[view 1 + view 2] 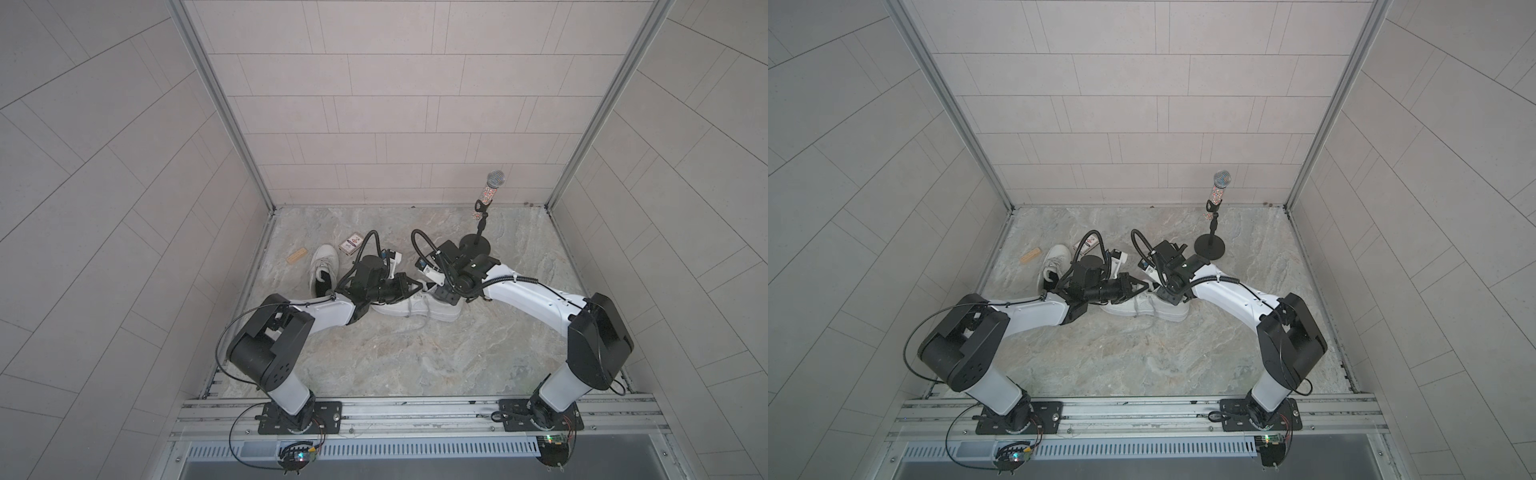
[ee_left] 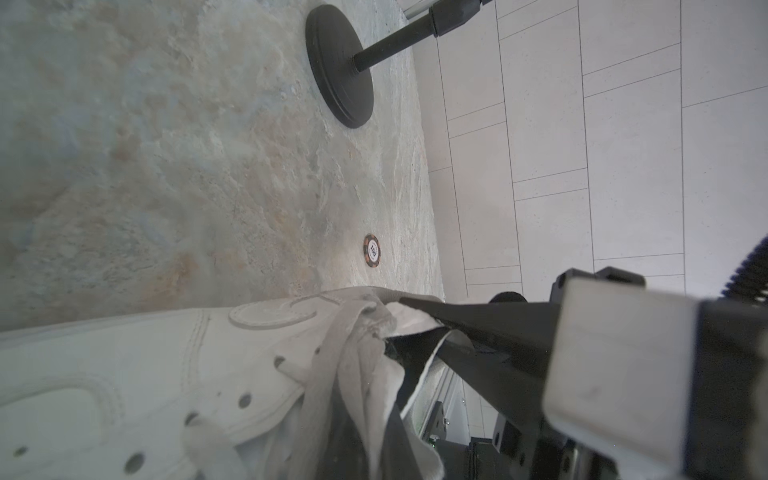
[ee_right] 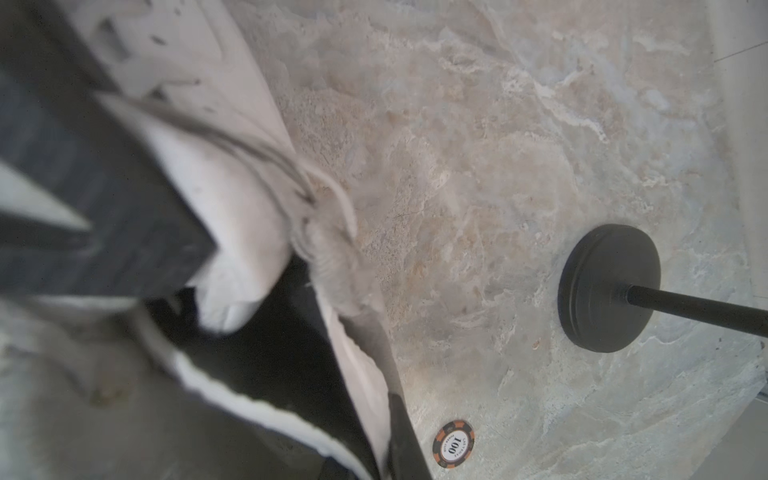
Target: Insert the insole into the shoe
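- Shoe (image 1: 399, 309): the white shoe lies across the middle of the surface (image 1: 395, 365), toe toward the left arm, between the two grippers. A second shoe (image 1: 324, 262) stands apart behind the left arm, and we leave it alone.
- Insole (image 2: 419, 376): in the left wrist view a thin sheet with a dark face and a pale edge rises from the mouth of the shoe. We read it as the insole. How much of it is inside is hidden.
- Left gripper (image 2: 415, 316): its fingers are at the shoe's tongue.
- Right gripper (image 1: 437, 291): it sits at the heel end of the shoe. The right wrist view is too blurred for us to tell whether its fingers stand apart or pinch anything.
- Step in hand, as we judge it: feeding the insole forward toward the toe.
- To do it well, we would steady the tongue with the left arm so that the shoe does not slide. We would hold the sheet low and flat, and push along the shoe's length rather than downward, so that it does not buckle against the laces (image 2: 353, 353).
- We would release only once the rear edge sits below the collar, and mind the poker chip (image 2: 372, 250) just beyond the shoe.
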Controlling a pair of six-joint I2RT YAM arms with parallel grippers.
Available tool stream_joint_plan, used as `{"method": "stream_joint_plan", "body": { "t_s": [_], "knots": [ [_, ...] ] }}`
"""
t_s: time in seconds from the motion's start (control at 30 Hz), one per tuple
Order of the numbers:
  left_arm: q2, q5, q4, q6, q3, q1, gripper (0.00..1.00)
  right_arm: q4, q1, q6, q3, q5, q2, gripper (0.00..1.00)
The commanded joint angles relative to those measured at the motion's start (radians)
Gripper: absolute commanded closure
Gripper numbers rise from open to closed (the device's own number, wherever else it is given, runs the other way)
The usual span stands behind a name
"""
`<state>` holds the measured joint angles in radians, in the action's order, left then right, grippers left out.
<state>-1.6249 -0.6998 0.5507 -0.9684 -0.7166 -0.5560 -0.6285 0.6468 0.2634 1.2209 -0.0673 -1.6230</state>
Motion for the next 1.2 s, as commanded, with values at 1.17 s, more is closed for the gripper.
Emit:
{"method": "stream_joint_plan", "body": {
  "t_s": [1.17],
  "knots": [
    [0.088,0.008,-0.008,0.072,-0.001,0.005,1.0,-0.033,0.091,0.0,0.1,0.302,-0.101,0.76]
  ]
}}
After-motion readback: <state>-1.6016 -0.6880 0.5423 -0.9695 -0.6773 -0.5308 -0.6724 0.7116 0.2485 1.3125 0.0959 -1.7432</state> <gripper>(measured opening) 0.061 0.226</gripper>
